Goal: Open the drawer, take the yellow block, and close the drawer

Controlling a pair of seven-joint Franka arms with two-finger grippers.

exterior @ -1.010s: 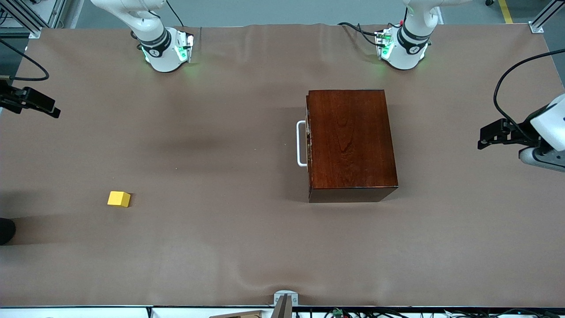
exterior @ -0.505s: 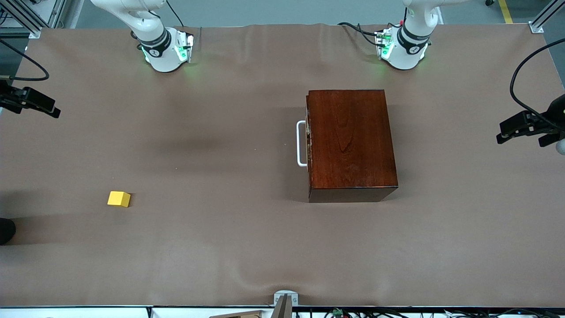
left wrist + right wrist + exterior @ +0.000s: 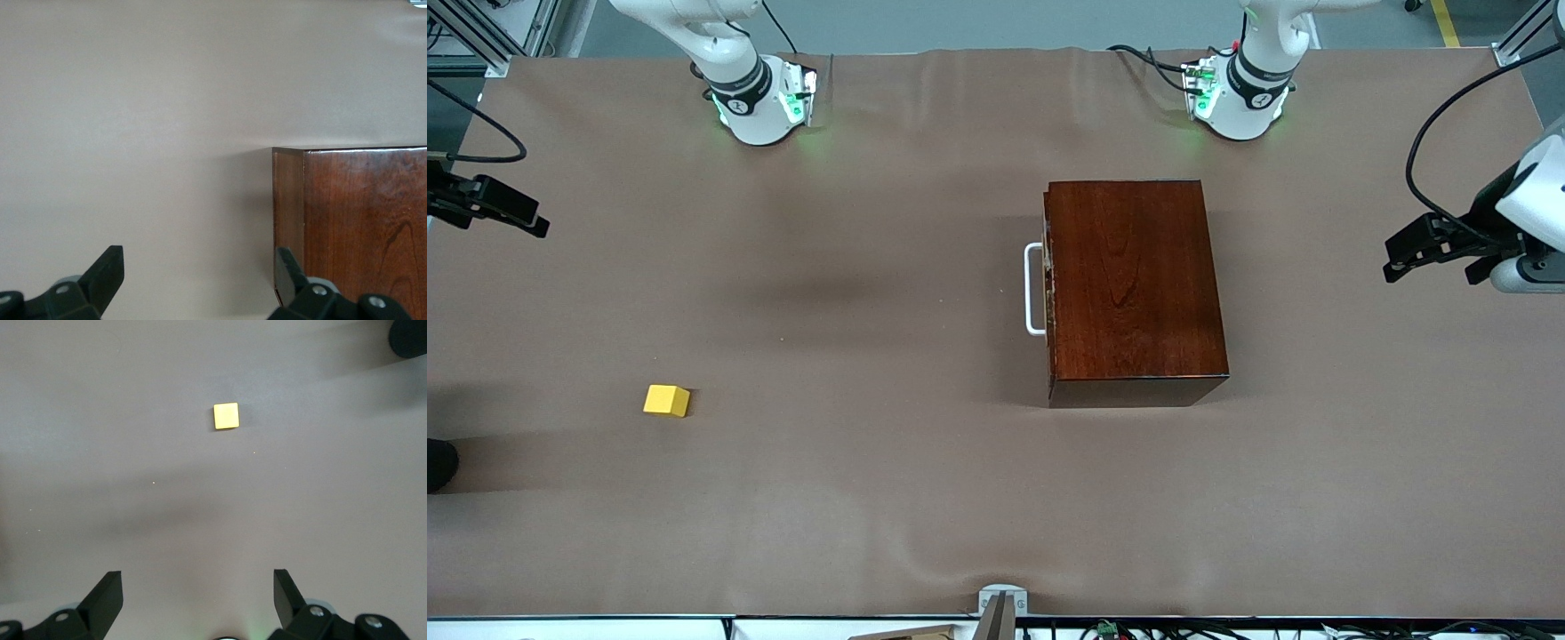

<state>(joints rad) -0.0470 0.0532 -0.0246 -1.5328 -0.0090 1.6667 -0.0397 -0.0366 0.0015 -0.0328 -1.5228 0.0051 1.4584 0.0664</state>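
Note:
The drawer (image 3: 1049,289) sits shut in its dark reddish-brown box (image 3: 1134,284), white handle (image 3: 1034,289) facing the right arm's end of the table. The yellow block (image 3: 666,400) lies on the bare table, outside the drawer, toward the right arm's end and nearer the front camera than the box. My left gripper (image 3: 1432,271) hangs open and empty above the table's left-arm end, apart from the box; its wrist view shows the left gripper (image 3: 199,260) and a box corner (image 3: 360,220). My right gripper (image 3: 511,213) hovers open and empty, high over the table's right-arm end. In its wrist view the right gripper (image 3: 197,580) looks down on the yellow block (image 3: 226,416).
Brown cloth covers the table (image 3: 871,267), with slight wrinkles along the edge nearest the front camera. A dark round object (image 3: 438,464) pokes in at the right arm's end, near the block. A cable (image 3: 1432,142) loops from the left wrist.
My left gripper pulled away from the box toward the table's end, then came back toward it. The right gripper, block and drawer have not moved.

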